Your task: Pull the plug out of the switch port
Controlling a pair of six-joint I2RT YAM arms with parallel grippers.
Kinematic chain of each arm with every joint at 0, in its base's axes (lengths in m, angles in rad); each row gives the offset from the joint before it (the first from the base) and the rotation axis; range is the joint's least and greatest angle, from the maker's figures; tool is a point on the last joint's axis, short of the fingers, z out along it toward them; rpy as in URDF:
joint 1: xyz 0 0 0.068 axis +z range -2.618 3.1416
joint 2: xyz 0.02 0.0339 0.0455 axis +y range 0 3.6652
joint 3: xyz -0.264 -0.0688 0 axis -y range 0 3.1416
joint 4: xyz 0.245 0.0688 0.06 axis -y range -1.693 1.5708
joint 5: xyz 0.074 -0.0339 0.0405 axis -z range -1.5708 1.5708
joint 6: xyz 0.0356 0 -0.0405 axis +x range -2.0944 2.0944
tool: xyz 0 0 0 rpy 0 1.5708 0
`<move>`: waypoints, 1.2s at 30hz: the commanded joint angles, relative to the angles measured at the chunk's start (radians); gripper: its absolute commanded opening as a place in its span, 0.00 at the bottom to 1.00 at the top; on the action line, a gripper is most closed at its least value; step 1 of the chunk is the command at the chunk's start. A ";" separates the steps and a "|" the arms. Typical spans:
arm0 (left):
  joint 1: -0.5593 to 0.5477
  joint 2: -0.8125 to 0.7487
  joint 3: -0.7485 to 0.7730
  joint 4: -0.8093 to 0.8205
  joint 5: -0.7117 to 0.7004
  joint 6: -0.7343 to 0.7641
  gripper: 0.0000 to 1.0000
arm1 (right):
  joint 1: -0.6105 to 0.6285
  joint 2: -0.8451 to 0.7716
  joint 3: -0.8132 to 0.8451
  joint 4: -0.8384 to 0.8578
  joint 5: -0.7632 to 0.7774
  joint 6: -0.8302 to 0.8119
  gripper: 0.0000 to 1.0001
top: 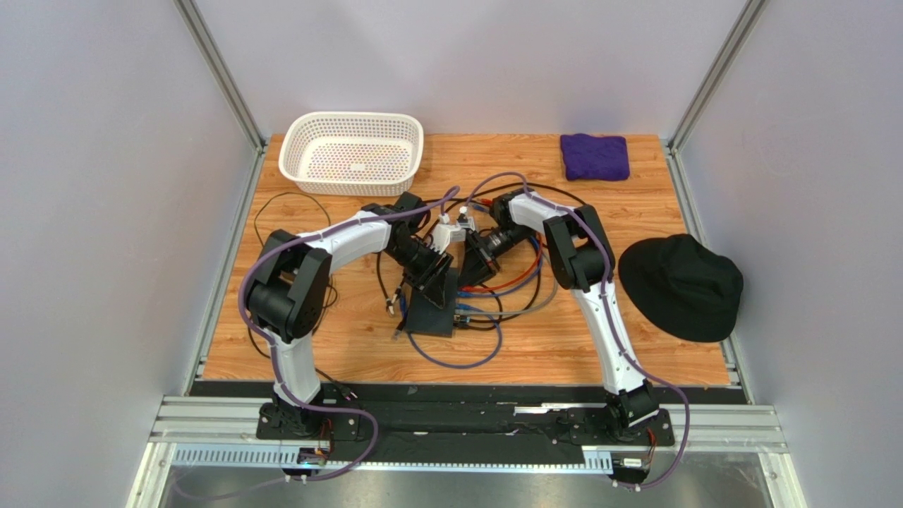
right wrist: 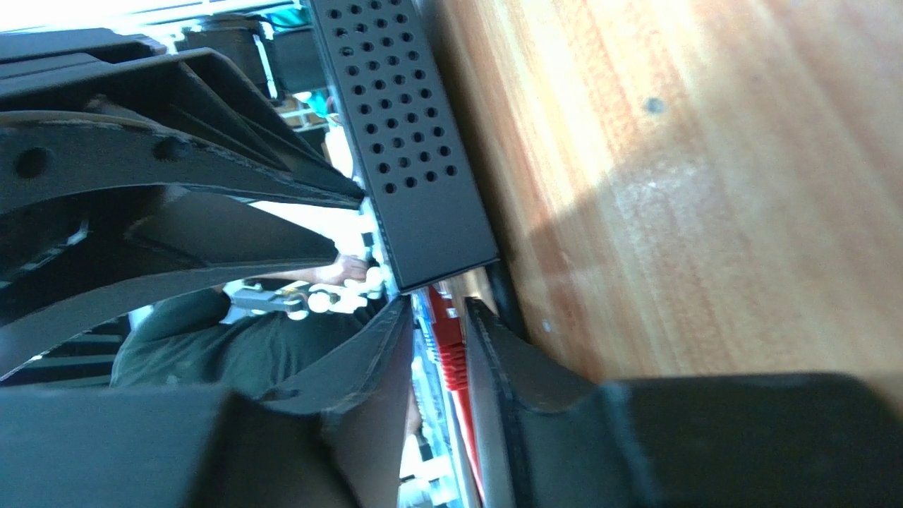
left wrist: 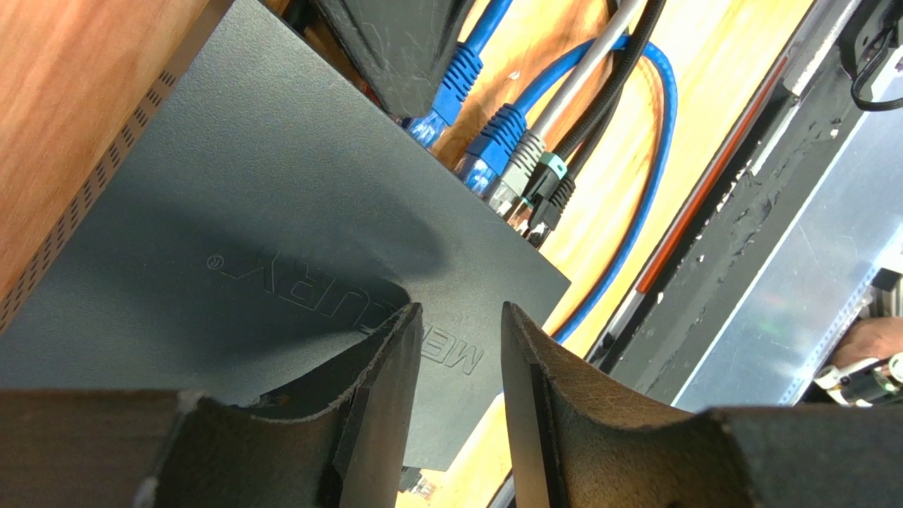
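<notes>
Matte-black switch (top: 435, 312) sits mid-table on the wood-grain table (top: 657, 349), between the two arms, with a tangle of blue and dark cables (top: 458, 363) trailing from its right side. In the left wrist view its top face (left wrist: 265, 212) shows an embossed logo, and a row of plugs sits along the far edge: blue ones (left wrist: 490, 143), a grey one (left wrist: 525, 169), and dark ones with green clips (left wrist: 548, 188). Left gripper (top: 424, 261) is over that face, jaws partly apart (left wrist: 456, 312) with nothing between them, tips at or just above the surface; contact unclear. Right gripper (top: 479, 259) comes in from the other side. Its wrist view shows the switch's perforated side (right wrist: 408, 138) edge-on, fingers close together (right wrist: 437, 302) and a red plug (right wrist: 450, 355) in the narrow gap; can't tell if it is pinched or loose. White basket (top: 291, 148) far left, purple cloth (top: 594, 156) far right, black hat (top: 680, 286) at the right edge, all well apart from the switch.
</notes>
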 commanded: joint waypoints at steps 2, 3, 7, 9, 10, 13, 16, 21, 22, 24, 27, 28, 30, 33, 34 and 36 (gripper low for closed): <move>-0.024 0.090 -0.064 -0.004 -0.204 0.086 0.47 | 0.026 0.036 -0.006 0.110 0.175 -0.114 0.24; -0.024 0.087 -0.064 -0.003 -0.204 0.085 0.47 | 0.028 0.036 -0.017 0.110 0.178 -0.115 0.18; -0.026 0.089 -0.064 -0.003 -0.204 0.086 0.47 | 0.029 0.037 -0.012 0.098 0.187 -0.111 0.06; -0.026 0.090 -0.064 -0.004 -0.207 0.088 0.47 | 0.025 0.030 -0.006 0.092 0.211 -0.106 0.03; -0.027 0.093 -0.064 -0.003 -0.210 0.089 0.47 | 0.022 0.024 -0.002 0.070 0.216 -0.115 0.02; -0.027 0.096 -0.063 -0.003 -0.210 0.091 0.47 | -0.006 0.019 0.035 0.026 0.206 -0.129 0.00; -0.029 0.101 -0.063 -0.003 -0.207 0.094 0.47 | -0.031 0.059 0.099 -0.031 0.170 -0.137 0.00; -0.032 0.100 -0.063 -0.006 -0.215 0.102 0.47 | -0.049 0.068 0.046 -0.063 0.104 -0.143 0.00; -0.032 0.098 -0.066 -0.006 -0.213 0.103 0.47 | -0.048 0.068 0.034 -0.103 0.098 -0.181 0.00; -0.034 0.096 -0.066 -0.003 -0.215 0.105 0.47 | -0.048 0.080 0.038 -0.191 0.092 -0.227 0.00; -0.035 0.099 -0.066 -0.004 -0.215 0.106 0.47 | -0.046 0.094 0.067 -0.217 0.095 -0.246 0.00; -0.037 0.101 -0.063 -0.006 -0.213 0.109 0.47 | -0.046 0.108 0.078 -0.214 0.096 -0.240 0.00; -0.037 0.107 -0.056 -0.012 -0.213 0.111 0.47 | -0.046 0.117 0.099 -0.214 0.103 -0.228 0.00; -0.038 0.106 -0.058 -0.012 -0.215 0.117 0.47 | -0.051 0.087 0.066 -0.229 0.103 -0.263 0.00; -0.038 0.103 -0.059 -0.010 -0.215 0.118 0.47 | -0.052 0.070 0.055 -0.233 0.112 -0.279 0.00; -0.038 0.098 -0.064 -0.006 -0.213 0.117 0.47 | -0.060 0.005 0.032 -0.265 0.129 -0.362 0.00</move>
